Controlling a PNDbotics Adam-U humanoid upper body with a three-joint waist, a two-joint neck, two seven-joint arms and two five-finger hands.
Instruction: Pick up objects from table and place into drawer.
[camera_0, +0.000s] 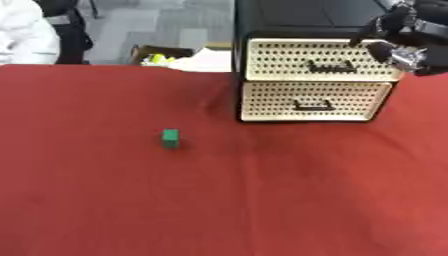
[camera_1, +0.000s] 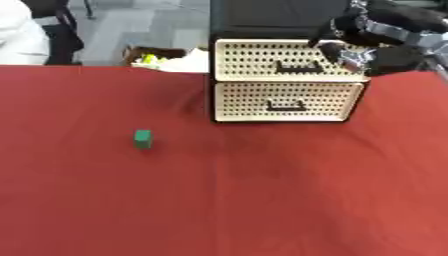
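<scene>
A small green block (camera_0: 171, 138) stands alone on the red tablecloth (camera_0: 219, 200), left of centre. At the back right stands a black drawer unit (camera_0: 315, 80) with two cream perforated drawer fronts, both closed. The top drawer's black handle (camera_0: 332, 66) and the bottom one's handle (camera_0: 313, 105) are untouched. My right hand (camera_1: 363, 42) hovers at the upper right, in front of the right end of the top drawer. Its fingers are loosely spread and hold nothing, one dark finger (camera_0: 367, 34) pointing down-left toward the drawer front. My left hand shows in no view.
Behind the table's far edge lies a box with yellow and white items (camera_0: 171, 56), with a grey floor beyond. A person in white sits at the far left corner (camera_0: 22, 35), away from the table's things.
</scene>
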